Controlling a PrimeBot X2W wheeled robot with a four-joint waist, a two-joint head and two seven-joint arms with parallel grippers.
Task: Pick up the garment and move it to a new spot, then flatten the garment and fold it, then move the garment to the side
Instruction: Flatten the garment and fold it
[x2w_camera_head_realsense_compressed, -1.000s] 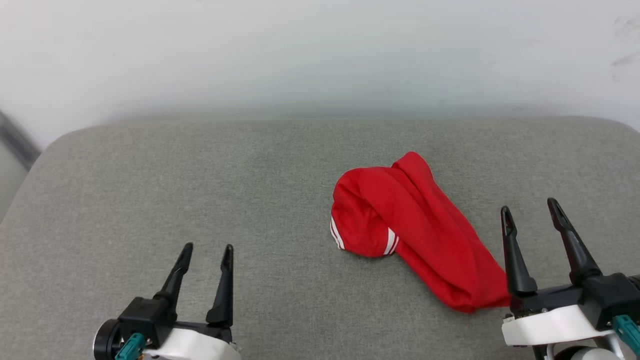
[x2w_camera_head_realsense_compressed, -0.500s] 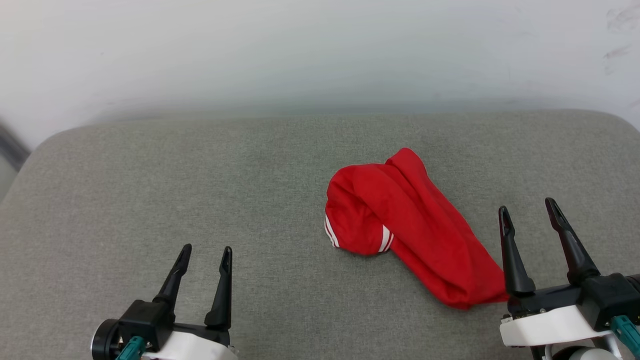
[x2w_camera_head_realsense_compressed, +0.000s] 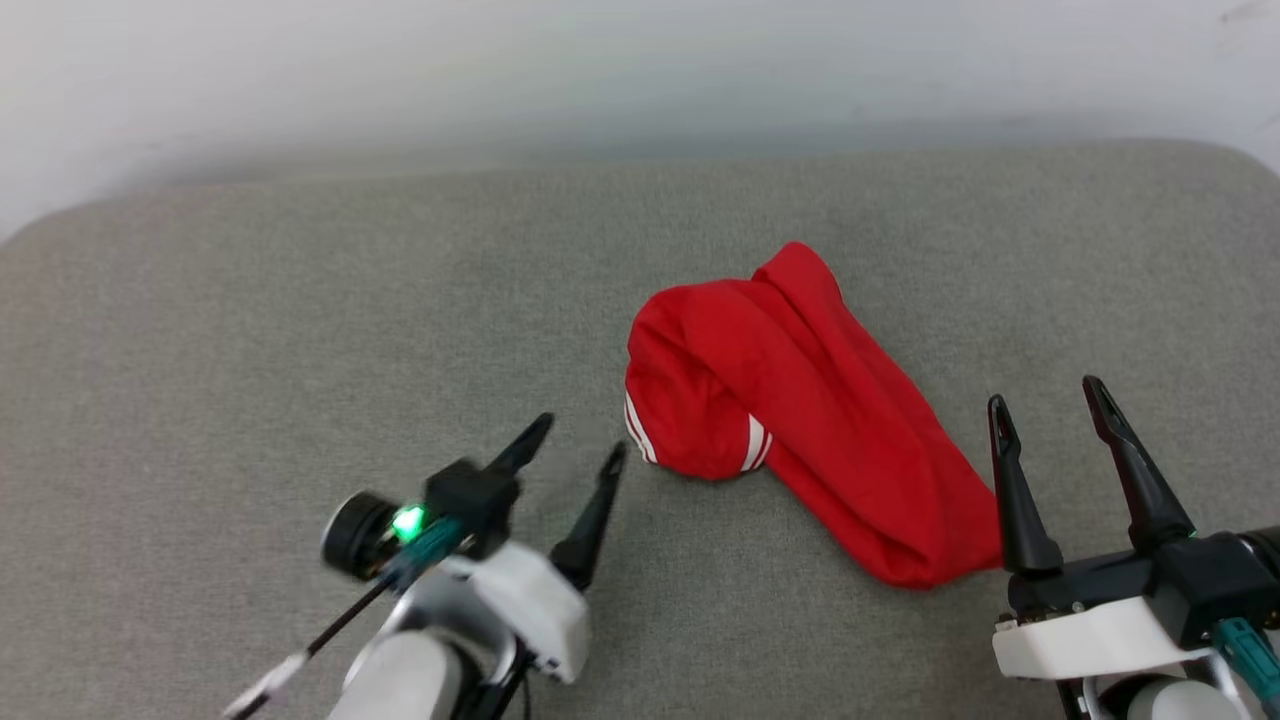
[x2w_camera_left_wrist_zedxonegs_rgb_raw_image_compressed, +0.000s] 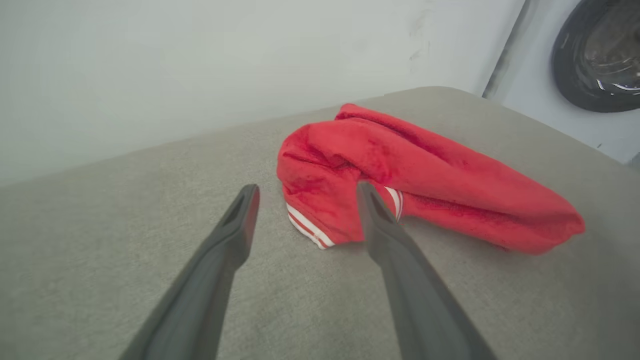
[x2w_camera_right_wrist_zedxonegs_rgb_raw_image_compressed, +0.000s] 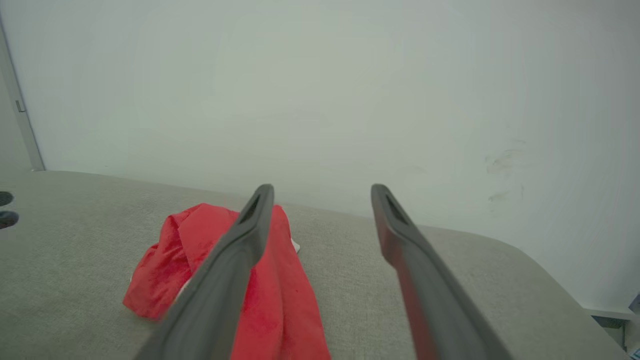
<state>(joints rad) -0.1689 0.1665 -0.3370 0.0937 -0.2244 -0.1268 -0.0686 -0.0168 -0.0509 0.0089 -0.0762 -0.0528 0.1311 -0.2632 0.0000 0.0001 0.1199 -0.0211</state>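
Left claw (x2w_camera_head_realsense_compressed: 578, 437) is spread wide and empty, angled up and to the right across the grey fabric-covered desk (x2w_camera_head_realsense_compressed: 300, 330), its tips aimed at the garment (x2w_camera_head_realsense_compressed: 800, 400) and stopping just short of it, cloth and fingers apart. Right claw (x2w_camera_head_realsense_compressed: 1043, 392) is also spread wide and holds nothing; it sits low at the right with its fingers pointing toward the far edge and the wall (x2w_camera_head_realsense_compressed: 600, 60), so the garment lies to its left rather than in front of it.

The garment is a crumpled red bundle on the desk, right of centre. Its long axis runs diagonally: a bulky, rolled end toward the middle of the desk, carrying white stripe trim (x2w_camera_head_realsense_compressed: 640, 440), and a narrower tail running back toward the robot's right, ending just beside the right claw's inner finger. No print shows on the side facing up.

In the left wrist view the striped end sits straight ahead, framed between the two fingertips, which makes the left arm look the better lined up for the first grasp. My reading is that the pick-up has not yet begun and the left claw needs a short advance along its own pointing line to take the bulky end. The right claw is close to the tail but would have to turn inward to reach it
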